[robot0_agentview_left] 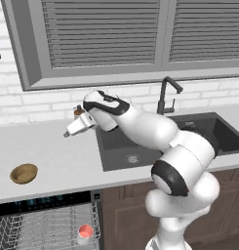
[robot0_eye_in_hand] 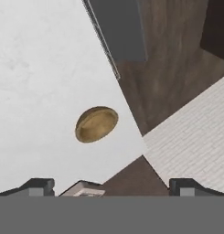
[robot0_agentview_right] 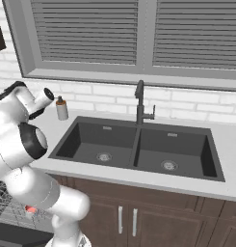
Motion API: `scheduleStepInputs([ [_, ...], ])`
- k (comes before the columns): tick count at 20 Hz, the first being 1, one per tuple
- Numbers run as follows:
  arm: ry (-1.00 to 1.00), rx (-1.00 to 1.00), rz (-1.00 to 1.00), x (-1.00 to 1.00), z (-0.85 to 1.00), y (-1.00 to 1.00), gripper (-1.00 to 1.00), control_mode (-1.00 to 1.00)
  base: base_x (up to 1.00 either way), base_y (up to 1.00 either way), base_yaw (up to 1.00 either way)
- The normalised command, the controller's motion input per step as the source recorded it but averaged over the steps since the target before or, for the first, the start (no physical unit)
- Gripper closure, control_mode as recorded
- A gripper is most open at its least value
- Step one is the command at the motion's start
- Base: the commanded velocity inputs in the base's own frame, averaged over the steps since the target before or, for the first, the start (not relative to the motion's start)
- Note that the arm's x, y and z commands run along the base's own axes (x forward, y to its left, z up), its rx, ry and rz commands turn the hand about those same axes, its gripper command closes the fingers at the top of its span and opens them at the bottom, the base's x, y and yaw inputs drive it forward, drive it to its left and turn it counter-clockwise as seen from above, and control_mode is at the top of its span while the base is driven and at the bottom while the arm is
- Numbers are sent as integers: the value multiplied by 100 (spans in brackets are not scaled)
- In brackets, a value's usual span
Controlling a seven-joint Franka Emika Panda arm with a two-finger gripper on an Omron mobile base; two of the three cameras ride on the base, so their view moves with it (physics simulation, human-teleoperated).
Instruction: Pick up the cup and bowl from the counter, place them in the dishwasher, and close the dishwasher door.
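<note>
The brown bowl (robot0_agentview_left: 24, 173) sits on the counter (robot0_agentview_left: 62, 156) at the left, just above the dishwasher (robot0_agentview_left: 43, 201), whose wire rack is pulled out. The cup (robot0_agentview_left: 85, 233), white with a red inside, stands upright in that rack. My gripper (robot0_agentview_left: 67, 133) hovers over the counter to the right of the bowl and well above it, pointing left and down. In the hand view the bowl (robot0_eye_in_hand: 96, 123) lies ahead of the open gripper (robot0_eye_in_hand: 112, 186), with nothing between the fingertips (robot0_eye_in_hand: 38, 185). Beyond the counter's edge a dark grey panel (robot0_eye_in_hand: 118, 27) shows, seemingly the lowered dishwasher door.
A dark double sink (robot0_agentview_right: 134, 144) with a black faucet (robot0_agentview_right: 139, 103) is set into the counter to the right. A grey soap dispenser (robot0_agentview_right: 62, 108) stands by the wall at the sink's left corner. Brown cabinets (robot0_agentview_right: 138, 217) run below, and a shuttered window sits above.
</note>
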Motion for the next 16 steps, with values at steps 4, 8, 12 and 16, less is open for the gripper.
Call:
scheduleStepInputs([
  [4,17,-26,13,0,-5,87,-100,-100,0,0,0],
  [8,-3,-38,20,0,0,67,-100,-100,0,0,0],
  [12,-6,-40,21,0,0,55,-100,-100,0,0,0],
  [16,0,-26,26,4,-1,41,-100,-100,0,0,0],
])
